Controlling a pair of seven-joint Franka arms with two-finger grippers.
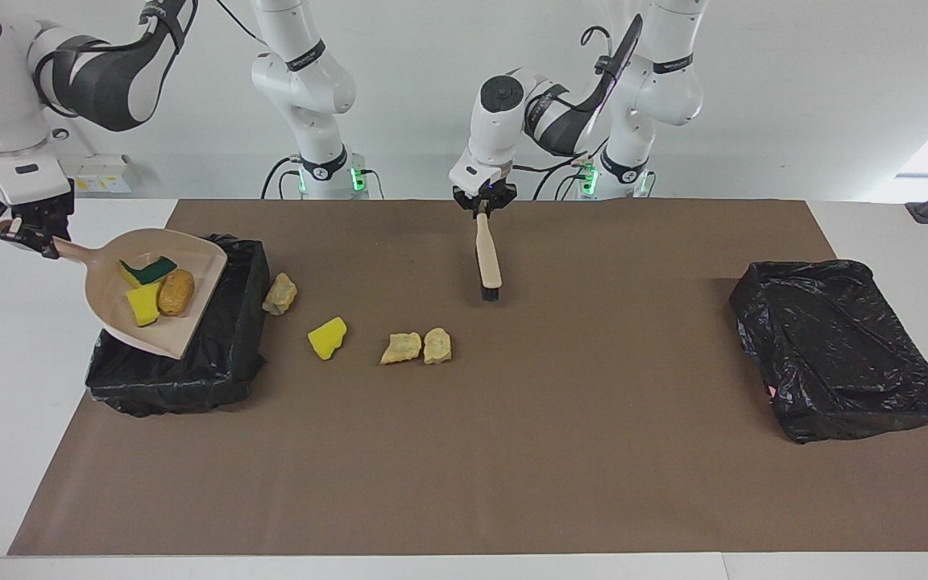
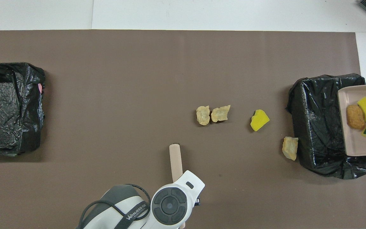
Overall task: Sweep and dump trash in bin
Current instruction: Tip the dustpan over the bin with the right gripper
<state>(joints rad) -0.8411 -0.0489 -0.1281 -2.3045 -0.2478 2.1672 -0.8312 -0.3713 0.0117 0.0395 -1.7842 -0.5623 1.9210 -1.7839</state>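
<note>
My right gripper (image 1: pixel 29 234) is shut on the handle of the beige dustpan (image 1: pixel 190 258), holding it tilted over the black-lined bin (image 1: pixel 222 354) at the right arm's end. Three chunks lie in the pan: yellow-and-green (image 1: pixel 147 270), yellow (image 1: pixel 143 304), tan-orange (image 1: pixel 176 292). The pan also shows in the overhead view (image 2: pixel 351 133). My left gripper (image 1: pixel 482 205) is shut on the brush (image 1: pixel 487 258), bristles down near the mat. On the mat lie a tan chunk (image 1: pixel 279 293) beside the bin, a yellow chunk (image 1: pixel 327 337) and two tan chunks (image 1: pixel 401 348) (image 1: pixel 437 345).
A second black-lined bin (image 1: pixel 834 346) sits at the left arm's end of the brown mat (image 1: pixel 512 451). White table shows around the mat's edges.
</note>
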